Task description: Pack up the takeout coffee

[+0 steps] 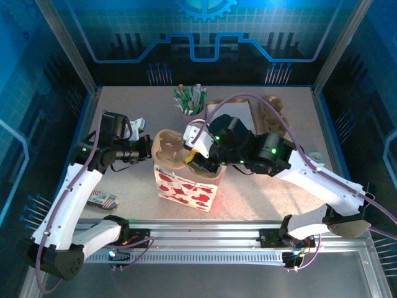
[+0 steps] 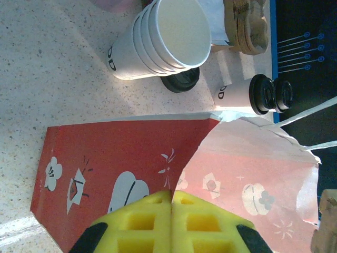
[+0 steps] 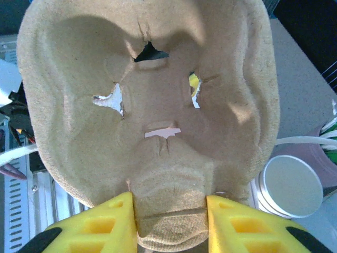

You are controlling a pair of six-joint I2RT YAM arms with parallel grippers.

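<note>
Rough, matt moulded pulp makes the carrier (image 3: 147, 95) between my right fingers (image 3: 105, 226) of matt yellow plastic; the gift bag (image 2: 121, 158) is glossy printed paper, the coffee cup (image 2: 237, 94) smooth white paper under a shiny black plastic lid (image 2: 263, 95), and the surface (image 2: 42, 63) is speckled and matt.

**Blue-panelled booth around a speckled tabletop**

The tabletop (image 1: 254, 200) is pale beige with fine speckles and has a blue border (image 1: 320, 127) along its sides. Behind it stands a dark blue back wall (image 1: 124, 37) printed with bright circuit-like lines and a gear emblem (image 1: 208, 6) at the top. Similar blue side walls (image 1: 28, 105) close in left and right. Slanted grey metal posts (image 1: 67, 43) frame the corners. A ribbed metal rail (image 1: 205, 234) runs across the near edge. Light falls in bright patches on the surface.
</note>
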